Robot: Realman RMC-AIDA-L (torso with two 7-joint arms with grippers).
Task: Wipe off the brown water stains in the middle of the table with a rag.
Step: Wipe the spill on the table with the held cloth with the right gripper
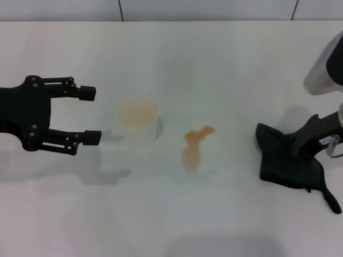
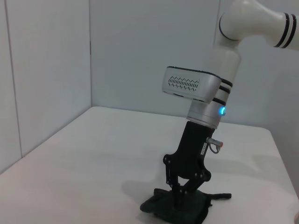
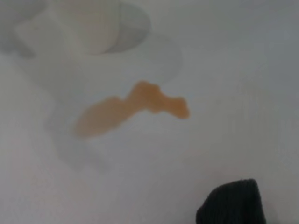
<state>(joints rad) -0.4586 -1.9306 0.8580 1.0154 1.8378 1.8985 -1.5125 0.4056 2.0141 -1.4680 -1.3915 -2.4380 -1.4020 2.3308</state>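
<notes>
The right end effector [image 1: 293, 145] stands down on the rag [image 1: 286, 160] at the right side of the bench [image 1: 214, 64]. In the left wrist view its fingers [image 2: 180, 196] look drawn narrow and pressed into the black cloth, so I judge it is gripping the rag. The rag lies flat, with a thin tail pointing to about 5 o'clock.

From this end effector, the brown water stains [image 1: 195, 147] lie at about 9 o'clock, well apart, in the middle of the bench. The long axis of the blotch runs roughly from 7 to 1 o'clock. The coming sweep must therefore go sideways toward the centre, crossing that axis.

Just beyond the stain stands a clear cup [image 1: 138, 115], near enough to be knocked.

The left end effector [image 1: 91, 115] hovers farther off with fingers wide apart, holding nothing. The right arm is clearly the nearer one.
</notes>
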